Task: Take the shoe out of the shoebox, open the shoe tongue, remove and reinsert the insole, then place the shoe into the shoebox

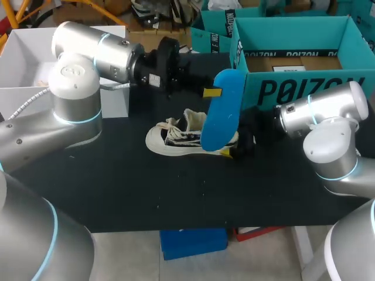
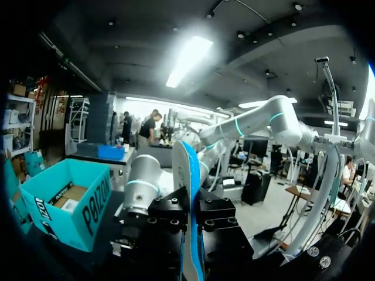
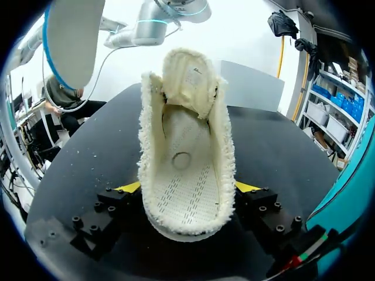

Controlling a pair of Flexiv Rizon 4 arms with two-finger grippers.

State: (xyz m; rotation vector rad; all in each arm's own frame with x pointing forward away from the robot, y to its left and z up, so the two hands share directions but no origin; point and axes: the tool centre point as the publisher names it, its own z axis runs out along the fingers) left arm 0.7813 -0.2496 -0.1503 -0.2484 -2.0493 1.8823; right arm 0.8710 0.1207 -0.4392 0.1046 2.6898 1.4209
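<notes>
A cream canvas shoe (image 1: 176,137) lies on its sole on the black table, toe toward my left arm. My right gripper (image 1: 243,143) is at its heel. In the right wrist view its yellow fingertips (image 3: 130,187) press both sides of the shoe (image 3: 187,175), whose tongue is folded up and whose inside is bare. My left gripper (image 1: 212,92) hovers above the shoe, shut on a blue insole (image 1: 222,114) that hangs down over the heel. The insole (image 2: 191,187) shows clamped in the left gripper (image 2: 192,218). The open teal shoebox (image 1: 299,64) stands at the back right.
A white open box (image 1: 23,64) stands at the table's back left, under my left arm. The teal shoebox (image 2: 64,199) is close behind my right arm (image 1: 328,117). Bare black table (image 1: 176,193) stretches in front of the shoe.
</notes>
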